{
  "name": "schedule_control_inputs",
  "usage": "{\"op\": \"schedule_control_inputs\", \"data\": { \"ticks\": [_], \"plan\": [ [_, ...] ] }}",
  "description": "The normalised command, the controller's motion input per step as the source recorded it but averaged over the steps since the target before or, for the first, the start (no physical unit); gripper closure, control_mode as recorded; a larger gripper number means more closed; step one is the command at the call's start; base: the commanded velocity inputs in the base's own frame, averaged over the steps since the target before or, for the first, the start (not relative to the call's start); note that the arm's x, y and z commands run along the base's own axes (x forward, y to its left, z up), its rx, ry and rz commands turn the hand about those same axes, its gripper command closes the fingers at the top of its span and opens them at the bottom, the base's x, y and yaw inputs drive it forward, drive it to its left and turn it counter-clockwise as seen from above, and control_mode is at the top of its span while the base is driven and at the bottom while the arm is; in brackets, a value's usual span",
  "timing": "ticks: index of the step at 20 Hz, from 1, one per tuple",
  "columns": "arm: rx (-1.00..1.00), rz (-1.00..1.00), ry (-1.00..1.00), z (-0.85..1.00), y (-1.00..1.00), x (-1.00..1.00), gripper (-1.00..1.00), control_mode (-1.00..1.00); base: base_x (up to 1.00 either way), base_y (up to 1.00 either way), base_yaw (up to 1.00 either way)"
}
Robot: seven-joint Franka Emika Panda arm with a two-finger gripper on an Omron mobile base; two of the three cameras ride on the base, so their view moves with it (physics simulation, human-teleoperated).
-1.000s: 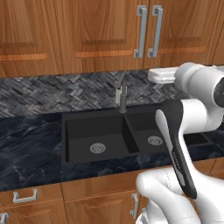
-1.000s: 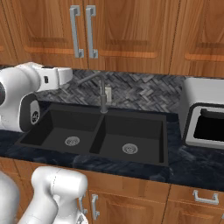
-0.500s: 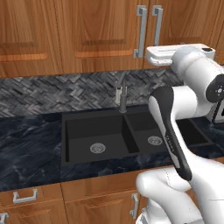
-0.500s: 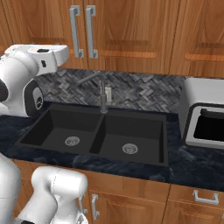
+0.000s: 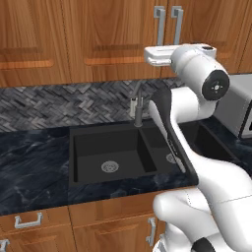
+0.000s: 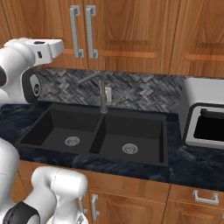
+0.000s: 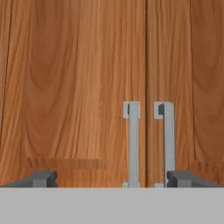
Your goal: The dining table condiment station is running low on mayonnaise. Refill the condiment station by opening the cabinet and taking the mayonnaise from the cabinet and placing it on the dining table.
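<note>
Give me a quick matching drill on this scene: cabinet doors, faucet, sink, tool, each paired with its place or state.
Things:
1. cabinet doors
2. faucet
3. sink
4. tool

States:
a. open, facing the two bar handles
b. shut
c. sunk in the black counter
d. upright behind the basins

Pairs: 1-b, 2-d, 3-c, 4-a

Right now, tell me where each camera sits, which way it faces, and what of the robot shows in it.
Left base view: behind the arm's left, looking forward and down at the black double sink; white arm at right.
Right base view: behind its right, on the same sink, grey faucet; arm at left.
Hand view: on the hand, facing the closed brown wood cabinet doors and long silver bar handles; spread dark finger tips below.
Shared: sink, faucet, handles.
</note>
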Motion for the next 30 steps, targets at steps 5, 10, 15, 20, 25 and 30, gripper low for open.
{"op": "schedule_control_inputs", "data": {
  "ticks": [5,10,15,20,25,30],
  "plan": [
    [0.0,0.05,0.25,0.0,0.01,0.63,-1.0,-1.0,0.0,0.0,0.0],
    [0.02,0.04,0.16,0.0,-0.1,0.62,-1.0,-1.0,0.0,0.0,0.0],
    [0.0,0.0,0.05,0.02,-0.1,0.54,-1.0,-1.0,0.0,0.0,0.0],
    [0.0,0.0,0.03,0.0,-0.13,0.43,-1.0,-1.0,0.0,0.0,0.0],
    [0.0,0.0,0.02,0.0,-0.08,0.43,-1.0,-1.0,0.0,0.0,0.0],
    [0.0,0.0,0.0,0.0,-0.04,0.38,-1.0,-1.0,0.0,0.0,0.0]
  ]
}}
